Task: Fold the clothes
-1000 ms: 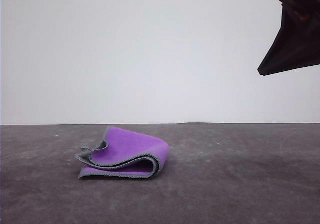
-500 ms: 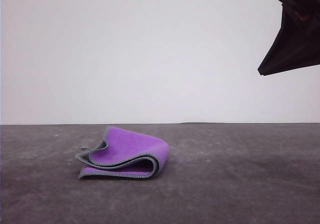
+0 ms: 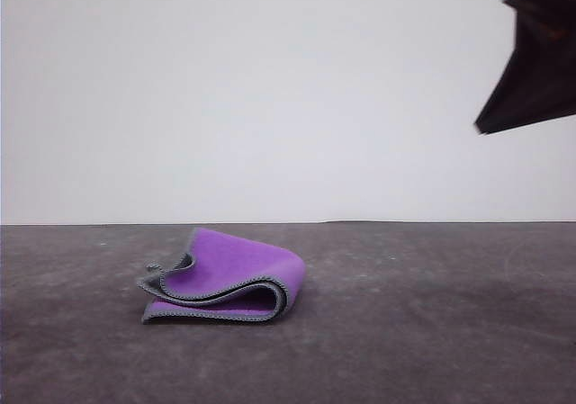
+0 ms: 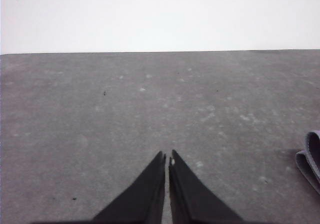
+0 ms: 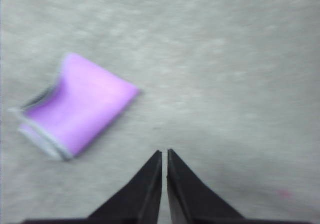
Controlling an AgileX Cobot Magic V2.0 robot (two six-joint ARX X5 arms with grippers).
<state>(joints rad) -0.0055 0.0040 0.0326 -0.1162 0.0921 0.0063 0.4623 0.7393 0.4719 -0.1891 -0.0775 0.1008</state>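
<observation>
While cloth [image 3: 223, 278] lies folded over on table [image 3: 432, 332], purple face out, at 7 o'clock of front view, both pincers sit pressed together, empty; right gripper [image 5: 164, 154] high at 2 o'clock, clear of cloth; left gripper [image 4: 167, 157] high over bare table, cloth edge at its 4 o'clock; risk: loose curled layers may spring open, hem corner already lifting; count: one cloth, two grippers.

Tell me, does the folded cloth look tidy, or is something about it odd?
Not quite tidy. The cloth lies folded on the table, purple face out, but the layers gape open in a loose roll, and one hem corner curls up on the robot's left. Both hands, left and right, are shut and off it.
</observation>
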